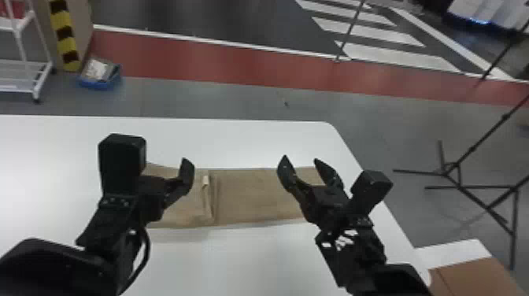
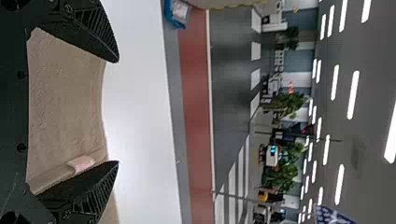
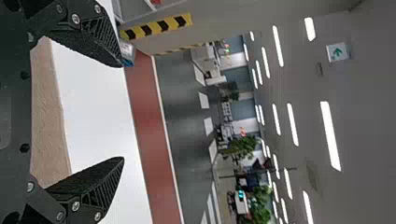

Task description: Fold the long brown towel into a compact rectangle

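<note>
Towel point(image 1: 256, 197) stretches across the white surface point(image 1: 236, 137) from behind the left pincer point(image 1: 179, 184) to behind the right pincer point(image 1: 300, 158). The left pincer is spread wide, with brown cloth seen between its fingers and nothing pinched; the right pincer is likewise spread and empty, above the towel's right-hand part. Just to the right of the left pincer, a layered edge runs across the strip, bearing a small pale tag point(image 1: 205, 180); right of that edge, the cloth lies smooth towards the right pincer. Well beyond the left pincer, a blue container point(image 1: 98, 83) sits on the floor.
</note>
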